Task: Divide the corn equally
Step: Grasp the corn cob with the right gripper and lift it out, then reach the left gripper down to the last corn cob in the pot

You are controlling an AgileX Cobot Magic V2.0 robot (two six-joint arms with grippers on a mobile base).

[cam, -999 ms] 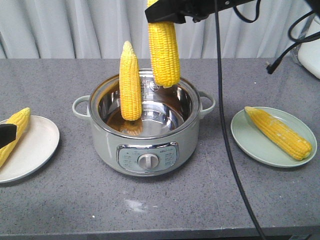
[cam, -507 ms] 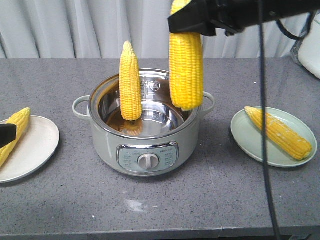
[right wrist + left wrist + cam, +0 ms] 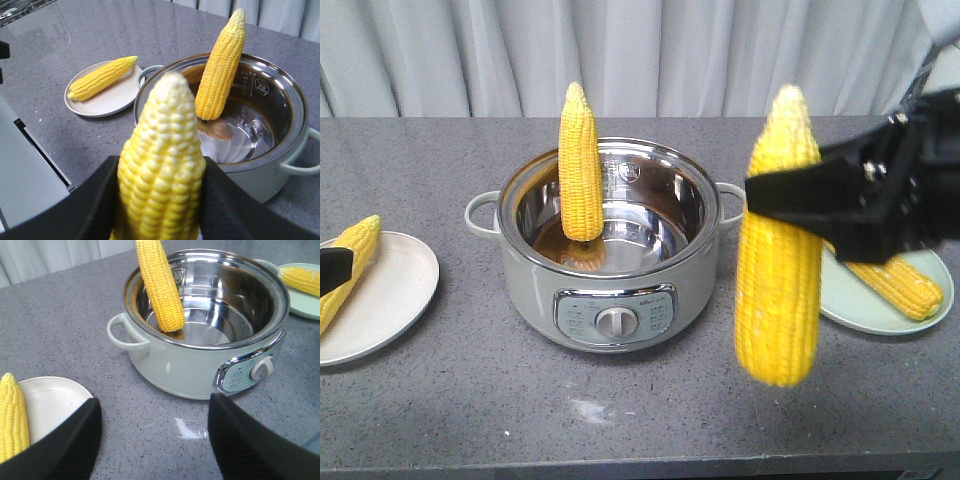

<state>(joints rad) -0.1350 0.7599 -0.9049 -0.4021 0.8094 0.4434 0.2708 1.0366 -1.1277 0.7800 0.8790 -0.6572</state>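
Desk: grey speckled top, and everything sits on it. Cooker pot is mid-desk with the lid off and the dial facing the front camera. White plate is to its left and green plate to its right, both apart from the pot.

There are four cobs of corn:
- Pot cob stands butt-down inside the pot, leaning on the back-left rim, tip above it.
- Left cob lies on the white plate.
- Right cob lies diagonally on the green plate.
- Held cob is in my right hand, fingers clamped on its upper half. It hangs upright in the air, tip up, right of the pot.

My left hand is low by the white plate, fingers apart, nothing between them.
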